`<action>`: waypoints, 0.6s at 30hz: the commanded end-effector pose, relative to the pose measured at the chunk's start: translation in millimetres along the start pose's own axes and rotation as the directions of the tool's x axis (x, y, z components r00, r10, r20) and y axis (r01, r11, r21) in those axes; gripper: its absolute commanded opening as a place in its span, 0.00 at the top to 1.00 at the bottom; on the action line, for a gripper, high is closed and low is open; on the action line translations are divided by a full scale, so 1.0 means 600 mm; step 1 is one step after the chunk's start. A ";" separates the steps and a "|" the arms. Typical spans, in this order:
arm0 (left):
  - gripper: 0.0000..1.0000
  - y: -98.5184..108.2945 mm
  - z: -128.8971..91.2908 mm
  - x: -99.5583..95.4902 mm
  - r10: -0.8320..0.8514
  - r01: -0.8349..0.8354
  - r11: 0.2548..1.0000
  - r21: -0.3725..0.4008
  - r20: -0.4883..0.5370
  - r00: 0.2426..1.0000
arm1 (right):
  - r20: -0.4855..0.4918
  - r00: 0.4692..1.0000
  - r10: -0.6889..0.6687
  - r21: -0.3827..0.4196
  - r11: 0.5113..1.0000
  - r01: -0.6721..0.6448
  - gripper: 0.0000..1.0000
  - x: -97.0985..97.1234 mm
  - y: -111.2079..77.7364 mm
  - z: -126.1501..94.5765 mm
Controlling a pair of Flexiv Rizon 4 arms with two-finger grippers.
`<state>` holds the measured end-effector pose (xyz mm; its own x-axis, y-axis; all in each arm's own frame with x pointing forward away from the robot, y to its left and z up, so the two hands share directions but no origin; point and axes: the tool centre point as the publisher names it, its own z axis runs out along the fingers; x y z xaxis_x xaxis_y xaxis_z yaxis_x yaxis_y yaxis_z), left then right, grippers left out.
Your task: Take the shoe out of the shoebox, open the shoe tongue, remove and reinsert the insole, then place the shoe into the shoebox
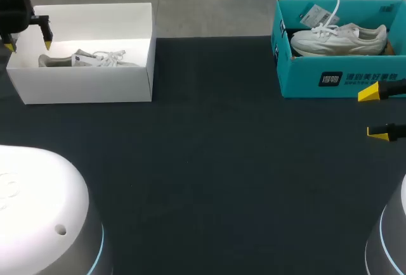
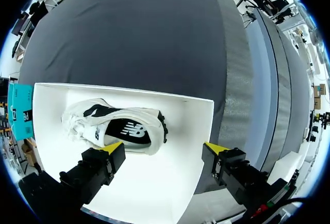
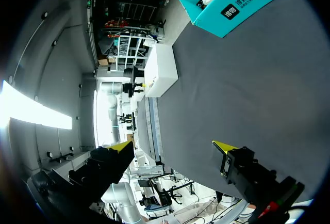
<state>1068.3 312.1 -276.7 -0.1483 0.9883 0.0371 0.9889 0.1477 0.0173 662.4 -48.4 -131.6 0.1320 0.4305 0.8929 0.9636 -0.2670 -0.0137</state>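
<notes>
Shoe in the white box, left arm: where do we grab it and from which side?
Come straight down: the white box walls close off every side. The shoe appears to stand on its sole, opening up, so close the jaws across its midfoot, the narrow way. The left gripper hangs open above the box.

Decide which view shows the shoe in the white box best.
The left wrist view: it looks down into the white box, showing nearly the whole shoe. The head view shows only its top over the box wall; the right wrist view, just the distant box.
</notes>
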 end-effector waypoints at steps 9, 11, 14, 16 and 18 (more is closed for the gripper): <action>0.00 0.001 -0.105 -0.012 -0.095 0.096 0.995 0.009 -0.019 0.995 | 0.003 1.000 0.002 -0.008 1.000 -0.002 0.00 0.000 -0.008 -0.002; 0.00 0.001 -0.105 -0.012 -0.095 0.096 0.995 0.009 -0.019 0.995 | 0.003 1.000 0.002 -0.008 1.000 -0.002 0.00 0.000 -0.008 -0.002; 0.00 0.001 -0.105 -0.012 -0.095 0.096 0.995 0.009 -0.019 0.995 | 0.003 1.000 0.002 -0.008 1.000 -0.002 0.00 0.000 -0.008 -0.002; 0.00 0.001 -0.105 -0.012 -0.095 0.096 0.995 0.009 -0.019 0.995 | 0.003 1.000 0.002 -0.008 1.000 -0.002 0.00 0.000 -0.008 -0.002; 0.00 0.001 -0.105 -0.012 -0.095 0.096 0.995 0.009 -0.019 0.995 | 0.003 1.000 0.002 -0.008 1.000 -0.002 0.00 0.000 -0.008 -0.002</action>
<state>1068.8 302.5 -214.5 -0.2422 0.9688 0.0522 0.9702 0.2419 0.0118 662.4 -48.4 -131.6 0.1319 0.4305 0.8929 0.9636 -0.2670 -0.0137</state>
